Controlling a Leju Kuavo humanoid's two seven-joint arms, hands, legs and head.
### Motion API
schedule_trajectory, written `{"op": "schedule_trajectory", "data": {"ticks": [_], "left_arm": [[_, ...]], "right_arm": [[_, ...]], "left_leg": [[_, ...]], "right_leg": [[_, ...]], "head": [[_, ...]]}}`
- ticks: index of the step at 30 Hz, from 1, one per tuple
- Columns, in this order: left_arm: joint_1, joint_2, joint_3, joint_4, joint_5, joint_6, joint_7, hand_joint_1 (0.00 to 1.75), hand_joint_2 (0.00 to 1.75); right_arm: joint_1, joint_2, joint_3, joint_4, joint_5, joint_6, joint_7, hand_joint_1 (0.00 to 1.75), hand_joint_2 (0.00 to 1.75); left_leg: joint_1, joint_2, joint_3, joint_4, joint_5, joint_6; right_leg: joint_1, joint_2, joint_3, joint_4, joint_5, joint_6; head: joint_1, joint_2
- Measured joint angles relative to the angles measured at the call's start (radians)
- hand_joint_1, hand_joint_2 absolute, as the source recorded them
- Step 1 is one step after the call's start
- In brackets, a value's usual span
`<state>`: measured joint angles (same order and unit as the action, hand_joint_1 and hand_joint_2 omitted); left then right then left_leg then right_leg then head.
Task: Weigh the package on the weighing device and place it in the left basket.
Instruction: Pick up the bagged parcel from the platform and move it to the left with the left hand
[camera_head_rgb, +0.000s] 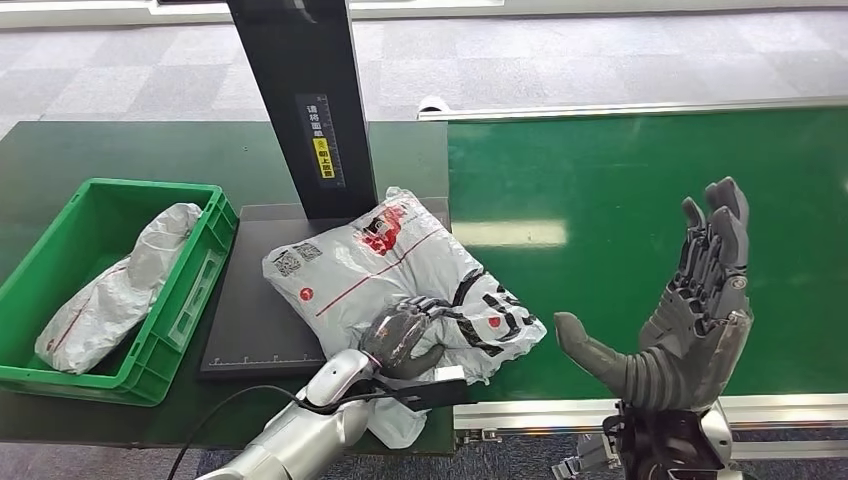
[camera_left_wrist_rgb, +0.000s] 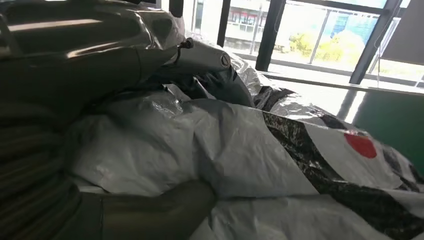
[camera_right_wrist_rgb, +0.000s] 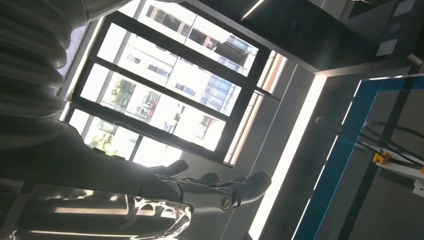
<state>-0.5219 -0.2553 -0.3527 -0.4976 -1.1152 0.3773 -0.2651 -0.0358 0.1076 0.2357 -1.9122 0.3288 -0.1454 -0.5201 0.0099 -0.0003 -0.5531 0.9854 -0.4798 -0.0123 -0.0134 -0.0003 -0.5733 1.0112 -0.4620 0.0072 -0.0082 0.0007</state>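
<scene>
Your left hand (camera_head_rgb: 400, 338) grips the package (camera_head_rgb: 400, 270), fingers curled on its near edge, half across the scale (camera_head_rgb: 255, 320). Right hand (camera_head_rgb: 680, 320) spread, idle. Next, I'd judge: lift toward the basket (camera_head_rgb: 185, 300) at the desk's left edge.

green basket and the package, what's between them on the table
In the head view, only bare black scale plate lies between the basket and the package.

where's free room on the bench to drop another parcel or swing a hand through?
Free: the green belt between the package and the raised right hand, and the dark tabletop behind the green basket. Crowded: the scale plate, half under the package, where the left hand rests; the basket holds a bag.
</scene>
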Motion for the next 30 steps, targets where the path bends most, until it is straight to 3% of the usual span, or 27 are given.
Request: {"op": "schedule_trajectory", "data": {"ticks": [5, 14, 19, 23, 30], "left_arm": [[0.011, 0.0, 0.054, -0.031, 0.166, -0.048, -0.134, 1.75, 1.75], [0.021, 0.0, 0.08, -0.071, 0.204, -0.057, -0.158, 1.75, 1.75], [0.043, 0.0, 0.083, -0.131, 0.327, -0.083, -0.213, 1.75, 1.75], [0.108, 0.008, 0.082, -0.334, 0.449, -0.068, -0.251, 1.75, 1.75], [0.277, 0.047, 0.061, -0.926, 0.457, 0.176, -0.24, 1.75, 1.75]], "right_arm": [[0.0, 0.015, -0.025, 0.0, -0.001, 0.002, 0.001, 0.0, 1.75], [0.0, 0.027, -0.046, 0.0, -0.001, 0.004, 0.001, 0.0, 1.75], [0.001, 0.028, -0.05, 0.0, -0.001, 0.003, 0.001, 0.0, 1.75], [0.008, 0.03, -0.062, 0.0, 0.005, -0.002, 0.001, 0.0, 1.75], [0.057, 0.04, -0.078, -0.001, 0.029, -0.034, 0.001, 0.0, 1.75]], "left_leg": [[0.0, 0.0, -0.003, 0.0, 0.0, 0.0], [0.0, 0.0, -0.006, 0.0, 0.0, 0.0], [0.0, 0.0, -0.006, 0.0, 0.0, 0.0], [0.0, 0.0, -0.007, 0.0, 0.0, 0.0], [0.0, 0.001, -0.01, 0.0, -0.001, -0.001]], "right_leg": [[0.0, 0.0, -0.003, 0.0, 0.0, 0.0], [0.0, 0.0, -0.006, 0.0, 0.0, 0.0], [0.0, 0.0, -0.007, 0.0, 0.0, 0.0], [0.0, 0.0, -0.007, 0.0, 0.0, 0.0], [0.0, 0.0, -0.01, 0.0, -0.001, 0.0]], "head": [[0.0, 0.0], [0.0, 0.0], [0.0, 0.0], [0.0, 0.0], [0.0, 0.0]]}}
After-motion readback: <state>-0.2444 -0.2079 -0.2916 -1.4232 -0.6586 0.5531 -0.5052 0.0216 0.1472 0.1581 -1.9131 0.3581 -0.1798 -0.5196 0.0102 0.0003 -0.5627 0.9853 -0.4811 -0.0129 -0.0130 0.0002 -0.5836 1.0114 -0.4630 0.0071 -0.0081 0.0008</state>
